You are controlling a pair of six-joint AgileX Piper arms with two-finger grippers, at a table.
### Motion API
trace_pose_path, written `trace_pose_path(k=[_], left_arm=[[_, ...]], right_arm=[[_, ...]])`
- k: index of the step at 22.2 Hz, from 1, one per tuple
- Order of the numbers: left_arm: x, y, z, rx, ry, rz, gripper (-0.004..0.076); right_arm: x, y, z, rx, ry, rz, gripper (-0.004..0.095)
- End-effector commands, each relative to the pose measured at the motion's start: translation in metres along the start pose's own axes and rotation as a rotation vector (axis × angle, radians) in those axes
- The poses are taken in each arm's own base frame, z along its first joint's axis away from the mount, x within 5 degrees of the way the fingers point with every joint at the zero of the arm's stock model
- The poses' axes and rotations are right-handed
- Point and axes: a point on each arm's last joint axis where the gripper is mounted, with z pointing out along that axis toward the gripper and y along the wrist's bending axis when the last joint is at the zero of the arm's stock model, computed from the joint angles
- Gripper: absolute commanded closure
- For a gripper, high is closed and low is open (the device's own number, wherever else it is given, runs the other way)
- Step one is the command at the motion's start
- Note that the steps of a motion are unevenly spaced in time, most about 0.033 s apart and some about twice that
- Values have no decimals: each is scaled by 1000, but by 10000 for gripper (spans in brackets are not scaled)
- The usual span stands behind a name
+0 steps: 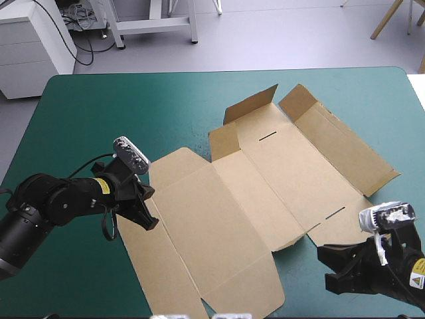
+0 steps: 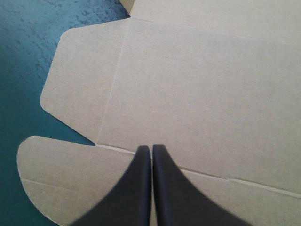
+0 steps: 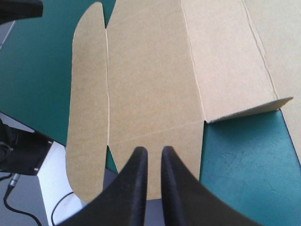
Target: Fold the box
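The table, rounded at its corners and covered in teal-green, carries everything shown. The box, a large cut sheet of brown corrugated board, lies unfolded across the middle and right of the cover. It runs on a diagonal from the far right toward the near edge, and its near end reaches that edge. Most of its panels rest flat.

At the far end, two short brown flaps stand tilted up off the cover, and a third beside them is also raised. At the near left, a rounded flap lies flat.

The left arm, black and jointed, comes in low from the left. The left gripper is at the box's left margin, over the board. Its two broad black fingers are pressed together into one pointed arch, and the tips are at a crease between two panels. Whether they touch the board cannot be told.

The right gripper is near the table's near right corner, beside the box's near right edge and apart from it. It points across the near panel. Its fingers stand slightly parted with a narrow gap between them, and they grip nothing.

Two thin dark slits are cut into the central panels, one toward the far end and one toward the right side.
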Motion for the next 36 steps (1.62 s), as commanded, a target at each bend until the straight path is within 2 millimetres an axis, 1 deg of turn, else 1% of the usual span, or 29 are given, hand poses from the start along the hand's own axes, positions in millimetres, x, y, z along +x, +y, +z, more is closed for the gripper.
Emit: trace_pose_path(k=[1,2,3,4,5,6,8,10,11,13,15,18,20,22,24,26,29,34,36], left_arm=[[-11,-1,-12,-10,-90,2,734],[-11,-1,-12,-10,-90,2,734],[-11,-1,-12,-13,-89,5,734],[-11,-1,-12,-17,-88,7,734],[-10,0,-12,-22,-86,11,734],[-10,0,-12,-23,-85,13,734],[-10,0,-12,-23,-85,13,734],[-11,0,-12,-24,-87,13,734],[-10,0,-11,-23,-85,12,734],[-10,0,-11,-23,-84,3,734],[-10,0,-11,-23,-84,5,734],[-10,0,-11,-23,-84,5,734],[-10,0,-11,-24,-86,5,734],[-11,0,-11,-26,-99,3,734],[-12,0,-11,-27,-102,1,734],[-12,0,-11,-27,-102,1,734],[-12,0,-11,-27,-102,1,734],[-12,0,-11,-25,-103,0,734],[-12,0,-11,-25,-103,0,734]], right_arm=[[-1,-4,4,27,-2,-29,796],[-1,-6,4,46,-1,-31,776],[-2,-10,4,94,-2,-40,724],[-2,-11,4,104,-2,-44,700],[-2,-12,4,111,-1,-44,622],[-2,-12,4,107,0,-37,590],[-1,-7,5,53,9,8,419],[0,-4,5,17,18,57,320],[1,-3,7,6,27,105,291],[6,-2,13,-35,68,188,290],[15,-7,26,-32,122,253,289],[28,-22,42,56,177,357,285],[38,-33,54,133,202,482,285],[42,-39,67,132,170,591,285],[38,-37,76,42,88,662,285],[31,-35,78,-25,22,704,285],[23,-33,78,-76,-63,732,285],[15,-36,78,-89,-151,804,285],[16,-40,78,-57,-163,910,285]])
